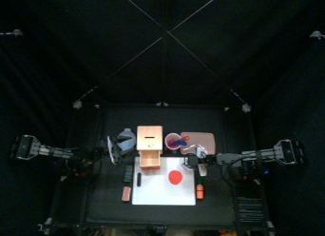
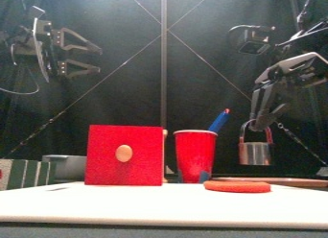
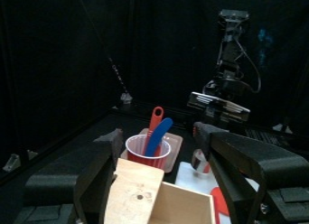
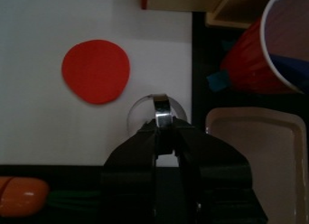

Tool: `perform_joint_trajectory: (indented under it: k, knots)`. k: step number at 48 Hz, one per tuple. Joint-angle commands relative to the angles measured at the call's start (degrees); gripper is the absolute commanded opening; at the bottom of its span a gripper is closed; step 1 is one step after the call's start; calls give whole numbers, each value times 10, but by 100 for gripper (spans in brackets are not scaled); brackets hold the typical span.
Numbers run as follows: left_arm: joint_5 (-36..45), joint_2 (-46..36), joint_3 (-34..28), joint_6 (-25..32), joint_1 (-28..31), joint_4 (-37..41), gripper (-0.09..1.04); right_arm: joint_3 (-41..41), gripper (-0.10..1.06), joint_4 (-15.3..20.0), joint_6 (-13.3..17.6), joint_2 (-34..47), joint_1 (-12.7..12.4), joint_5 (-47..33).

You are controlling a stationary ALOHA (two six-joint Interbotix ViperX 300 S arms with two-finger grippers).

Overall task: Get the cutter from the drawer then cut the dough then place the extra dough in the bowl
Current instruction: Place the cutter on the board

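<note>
The right hand (image 2: 259,122) is pinched on the wire handle of the round metal cutter (image 2: 254,152). The cutter hangs in the air over the right part of the white cutting board (image 4: 49,128), just beside the flat red dough disc (image 4: 96,71) and not yet over it. The fetching looks done, so cutting is the step in hand. To do it well, I judge, the cutter should be carried sideways until its ring is centred over the disc, kept level, then lowered straight down and pressed evenly so that a rim of dough is left all round. A tilted or off-centre drop could clip the edge and leave a broken scrap that is harder to lift. The handle is thin and the cutter may swing, so a slow approach would help. The left hand (image 2: 84,50) hangs high on the left, jaws spread, holding nothing. Behind the board stand the pale wooden box (image 1: 152,137) with its red drawer front (image 2: 125,155), the red cup (image 2: 195,155) with a blue toy knife (image 2: 220,119), and the pink tray (image 4: 259,142). The blue-grey bowl (image 1: 124,139), meant for the scrap, sits left of the box. An orange toy (image 4: 18,193) lies on the black bench (image 1: 95,206) off the board's corner. Black curtains (image 1: 76,49) close the booth.
</note>
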Motion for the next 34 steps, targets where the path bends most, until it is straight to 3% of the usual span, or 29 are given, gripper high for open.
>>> perform_joint_trajectory:
  k: [1, 19, 34]
  knots:
    - [-2, 1, -14, 1, 2, 2, 98, -2, 51, 8, 1, 5, -4, -10]
    - [-2, 1, -16, 3, 23, 4, 98, -4, 54, 23, 1, 21, -4, -16]
    - [-3, 1, -19, 2, 30, 5, 98, -6, 78, 34, 1, 27, -7, -16]
